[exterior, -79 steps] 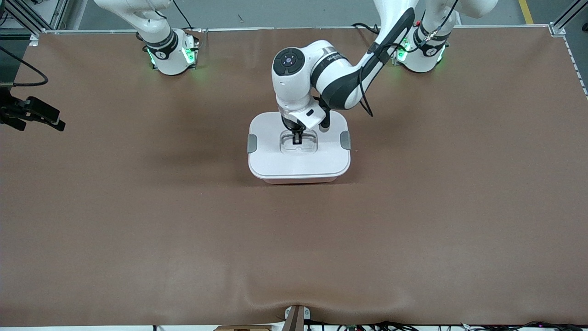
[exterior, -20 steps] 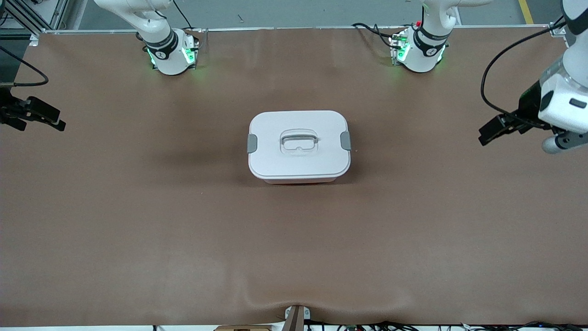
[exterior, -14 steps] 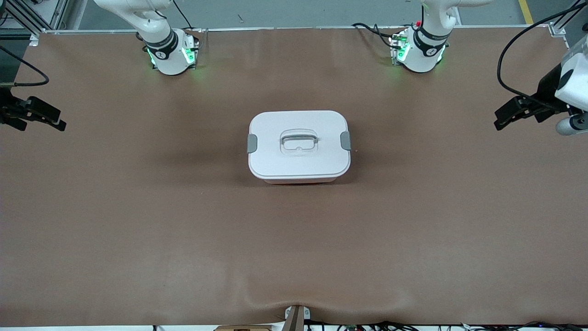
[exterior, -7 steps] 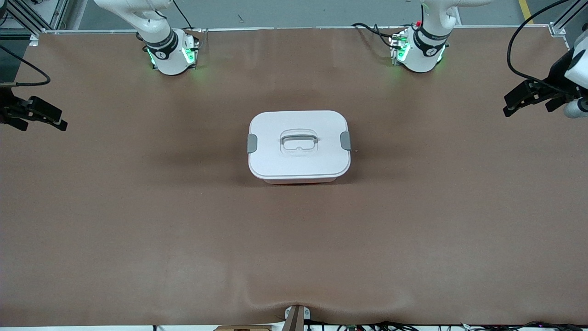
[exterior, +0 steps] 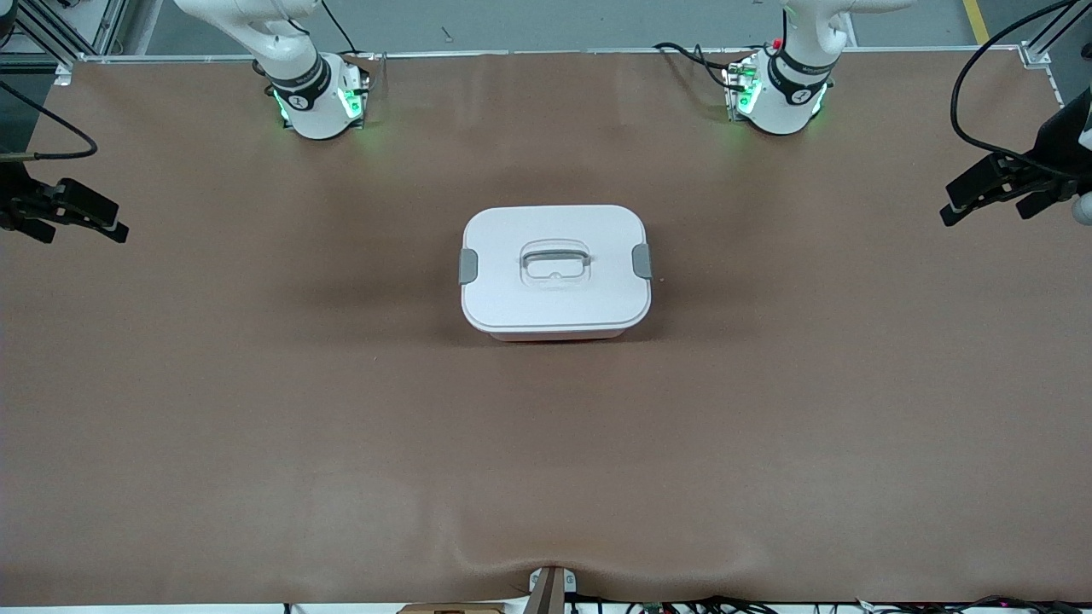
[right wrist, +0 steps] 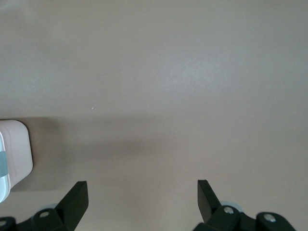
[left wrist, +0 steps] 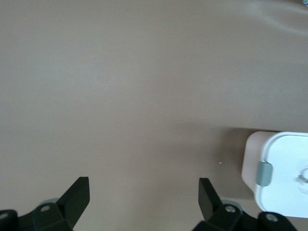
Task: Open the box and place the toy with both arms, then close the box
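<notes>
The box point(exterior: 555, 271) sat at the middle of the worktop point(exterior: 256, 409), midway between the two arms' ends, with its white lid seated, the recessed handle point(exterior: 555, 260) facing up, and a grey clip point(exterior: 468, 266) at the end toward the right arm and another grey clip point(exterior: 642, 260) at the end toward the left arm. A strip of its reddish base showed under the lid's edge nearest the front camera. The toy appeared in none of the views; whether it lay inside the box could not be told.

The left tool point(exterior: 990, 189) hung over the worktop's edge at the left arm's end, well apart from the box, its fingers point(left wrist: 77, 197) spread wide with nothing between them. The right tool point(exterior: 72, 220) hung over the edge at the right arm's end, likewise spread and empty, as its fingers point(right wrist: 74, 199) showed. Each wrist view caught only a corner of the box at its margin.

Judged from the seated lid, the absent toy and both tools parked clear, the task stood at or near its close, with the closing step apparently done. If the clips needed fastening, the next move would call for a tool to come down beside a clip and press it home.
</notes>
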Motion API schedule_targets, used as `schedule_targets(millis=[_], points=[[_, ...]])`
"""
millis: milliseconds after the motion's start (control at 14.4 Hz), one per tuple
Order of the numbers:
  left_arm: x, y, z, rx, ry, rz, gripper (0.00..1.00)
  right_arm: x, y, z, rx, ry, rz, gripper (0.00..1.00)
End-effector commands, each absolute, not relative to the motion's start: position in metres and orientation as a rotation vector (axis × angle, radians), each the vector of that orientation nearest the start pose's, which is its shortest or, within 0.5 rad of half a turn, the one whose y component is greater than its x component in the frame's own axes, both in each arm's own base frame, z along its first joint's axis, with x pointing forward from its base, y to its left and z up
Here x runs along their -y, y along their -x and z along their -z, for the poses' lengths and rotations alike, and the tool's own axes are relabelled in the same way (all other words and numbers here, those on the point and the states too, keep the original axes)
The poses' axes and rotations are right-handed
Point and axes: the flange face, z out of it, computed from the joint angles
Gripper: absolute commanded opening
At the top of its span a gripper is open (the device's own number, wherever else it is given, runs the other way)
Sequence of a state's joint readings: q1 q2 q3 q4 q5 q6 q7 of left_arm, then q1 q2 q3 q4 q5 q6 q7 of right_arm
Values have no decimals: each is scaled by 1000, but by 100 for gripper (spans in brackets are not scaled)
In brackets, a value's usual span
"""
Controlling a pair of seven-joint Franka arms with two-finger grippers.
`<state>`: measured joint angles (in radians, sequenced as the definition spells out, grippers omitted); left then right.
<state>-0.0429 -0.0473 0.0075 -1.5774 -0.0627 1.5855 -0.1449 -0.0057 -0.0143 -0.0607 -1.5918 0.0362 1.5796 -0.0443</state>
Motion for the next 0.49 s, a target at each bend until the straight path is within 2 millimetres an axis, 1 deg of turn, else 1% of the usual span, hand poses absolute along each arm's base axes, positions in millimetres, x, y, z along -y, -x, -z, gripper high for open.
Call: schedule_targets(millis=[0, 279, 418], points=[[23, -545, -652, 160, 3233, 75, 100, 31, -550, -626, -28, 3092, 4, 100], [24, -545, -651, 138, 3222, 72, 100, 30, -550, -626, -26, 3092, 2, 100], [25, -545, -650, 10, 3212, 75, 100, 31, -550, -626, -28, 3092, 2, 100]])
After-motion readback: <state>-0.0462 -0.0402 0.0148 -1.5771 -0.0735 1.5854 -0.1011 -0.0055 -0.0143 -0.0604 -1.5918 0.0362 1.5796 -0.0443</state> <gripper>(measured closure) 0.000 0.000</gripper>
